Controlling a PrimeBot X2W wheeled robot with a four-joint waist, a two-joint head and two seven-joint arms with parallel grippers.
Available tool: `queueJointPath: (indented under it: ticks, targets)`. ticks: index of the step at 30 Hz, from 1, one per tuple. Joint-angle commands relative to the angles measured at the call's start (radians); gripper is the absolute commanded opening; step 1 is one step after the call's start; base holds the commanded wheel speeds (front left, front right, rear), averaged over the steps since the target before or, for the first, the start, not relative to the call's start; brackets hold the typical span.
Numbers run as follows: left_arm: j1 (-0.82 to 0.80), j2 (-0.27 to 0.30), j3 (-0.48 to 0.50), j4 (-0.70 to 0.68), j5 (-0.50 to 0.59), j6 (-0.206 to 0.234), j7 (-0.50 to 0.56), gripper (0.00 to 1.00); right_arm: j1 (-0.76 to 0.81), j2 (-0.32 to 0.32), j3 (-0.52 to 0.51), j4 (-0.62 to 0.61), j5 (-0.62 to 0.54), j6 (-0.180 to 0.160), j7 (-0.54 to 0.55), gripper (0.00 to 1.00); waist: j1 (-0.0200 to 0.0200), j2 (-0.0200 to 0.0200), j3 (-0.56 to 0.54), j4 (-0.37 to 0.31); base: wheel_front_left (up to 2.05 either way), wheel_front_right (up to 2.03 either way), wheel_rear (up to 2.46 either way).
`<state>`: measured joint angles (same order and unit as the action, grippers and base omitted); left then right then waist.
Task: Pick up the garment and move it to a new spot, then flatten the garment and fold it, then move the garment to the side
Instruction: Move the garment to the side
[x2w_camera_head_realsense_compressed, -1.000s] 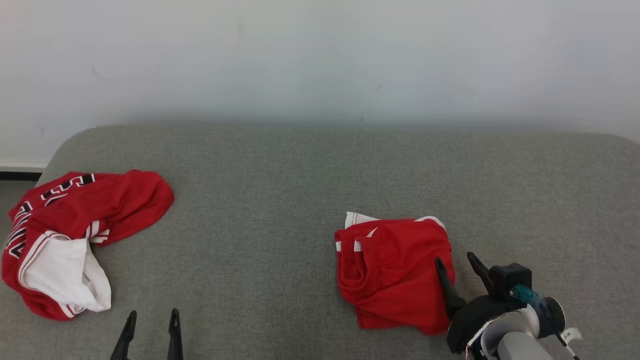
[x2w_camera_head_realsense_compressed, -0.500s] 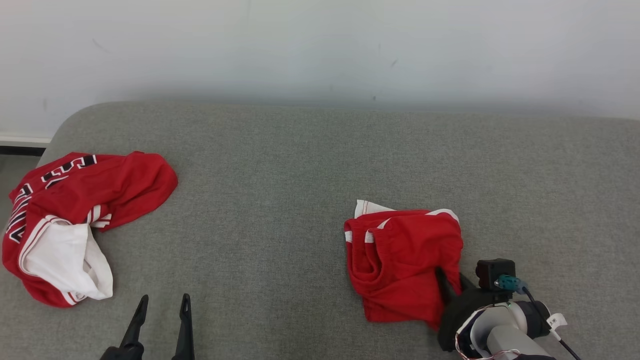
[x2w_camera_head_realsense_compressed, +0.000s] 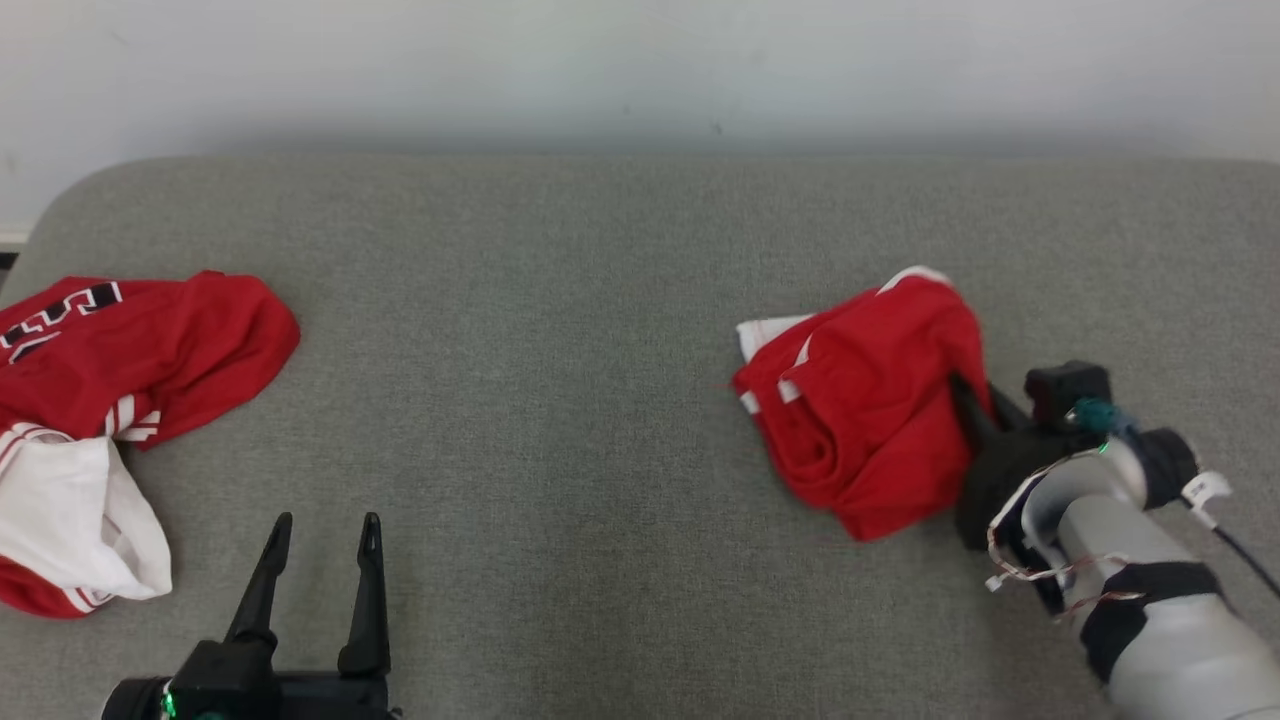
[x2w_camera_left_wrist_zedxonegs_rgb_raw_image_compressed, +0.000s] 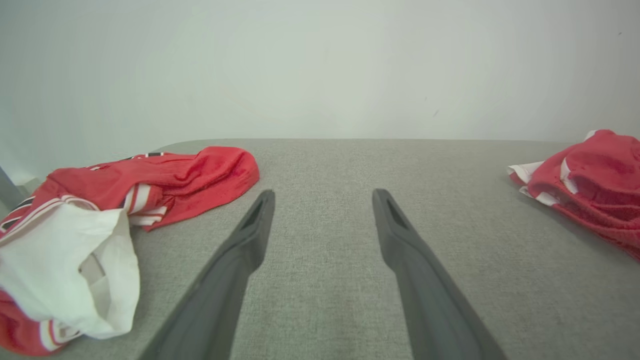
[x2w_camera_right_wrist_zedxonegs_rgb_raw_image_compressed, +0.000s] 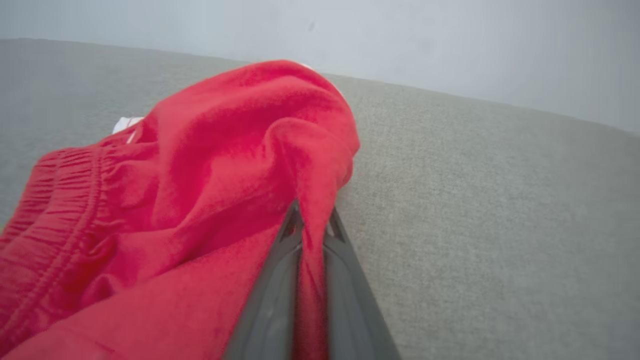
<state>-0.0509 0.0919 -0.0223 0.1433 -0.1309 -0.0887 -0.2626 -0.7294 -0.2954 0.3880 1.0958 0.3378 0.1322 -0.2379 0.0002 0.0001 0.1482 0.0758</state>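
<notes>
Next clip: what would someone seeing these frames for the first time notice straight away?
First, the red shorts, bunched up at the right of the grey cushion, with the right gripper shut on a fold at their edge. Next comes the crumpled red and white jersey at the far left. The left gripper hangs open at the lower left, holding nothing.

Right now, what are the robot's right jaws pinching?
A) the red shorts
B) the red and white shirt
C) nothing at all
A: in the right wrist view, the right jaws are shut with a fold of the red shorts squeezed between them.
</notes>
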Motion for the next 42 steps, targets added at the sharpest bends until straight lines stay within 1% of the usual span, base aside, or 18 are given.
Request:
queueJointPath:
  ticks: [1, 5, 6, 9, 14, 19, 23, 32, 36, 42]
  targets:
    - [-0.028, -0.002, -0.004, -0.014, -0.005, -0.006, -0.003, 1.0, -0.043, -0.042, 0.019, -0.013, 0.015, -0.003, 0.003, 0.0, -0.0002, -0.0001, 0.086, -0.029, 0.0, 0.0, 0.0]
    - [-0.071, 0.003, -0.015, -0.047, 0.006, -0.014, -0.003, 1.0, -0.119, -0.149, 0.076, -0.038, 0.034, -0.003, 0.015, 0.0, -0.0002, -0.0001, 0.17, -0.049, 0.0, 0.0, 0.0]
    - [-0.071, 0.003, -0.015, -0.047, 0.006, -0.014, -0.003, 1.0, -0.119, -0.149, 0.076, -0.038, 0.034, -0.003, 0.015, 0.0, -0.0002, -0.0001, 0.17, -0.049, 0.0, 0.0, 0.0]
    - [-0.092, 0.008, -0.018, -0.079, 0.017, -0.017, -0.003, 1.0, -0.184, -0.219, 0.109, -0.058, 0.048, -0.003, 0.025, 0.0, -0.0002, -0.0001, 0.235, -0.071, 0.0, 0.0, 0.0]
    - [-0.129, 0.034, -0.003, -0.125, 0.026, -0.023, -0.003, 1.0, -0.293, -0.305, 0.166, -0.079, 0.049, -0.003, 0.059, 0.0, -0.0002, -0.0001, 0.325, -0.113, 0.0, 0.0, 0.0]
    - [-0.145, 0.059, 0.022, -0.175, 0.035, -0.021, -0.003, 1.0, -0.379, -0.365, 0.204, -0.079, 0.042, -0.003, 0.082, 0.0, -0.0002, -0.0001, 0.37, -0.149, 0.0, 0.0, 0.0]
    - [-0.147, 0.075, 0.033, -0.223, 0.052, -0.019, -0.003, 1.0, -0.429, -0.413, 0.225, -0.07, 0.041, -0.003, 0.083, 0.0, -0.0002, -0.0001, 0.389, -0.164, 0.0, 0.0, 0.0]
    - [-0.132, 0.105, 0.046, -0.328, 0.078, -0.008, -0.003, 1.0, -0.546, -0.478, 0.281, -0.044, -0.015, -0.003, 0.1, 0.0, -0.0002, -0.0001, 0.435, -0.181, 0.0, 0.0, 0.0]
    - [-0.119, 0.116, 0.049, -0.367, 0.085, -0.002, -0.002, 1.0, -0.601, -0.489, 0.305, -0.03, -0.049, -0.003, 0.111, 0.0, -0.0002, -0.0001, 0.45, -0.184, 0.0, 0.0, 0.0]
    - [-0.111, 0.131, 0.057, -0.407, 0.087, 0.004, 0.007, 1.0, -0.657, -0.49, 0.308, 0.003, -0.07, -0.003, 0.114, 0.0, -0.0002, -0.0001, 0.469, -0.191, 0.0, 0.0, 0.0]
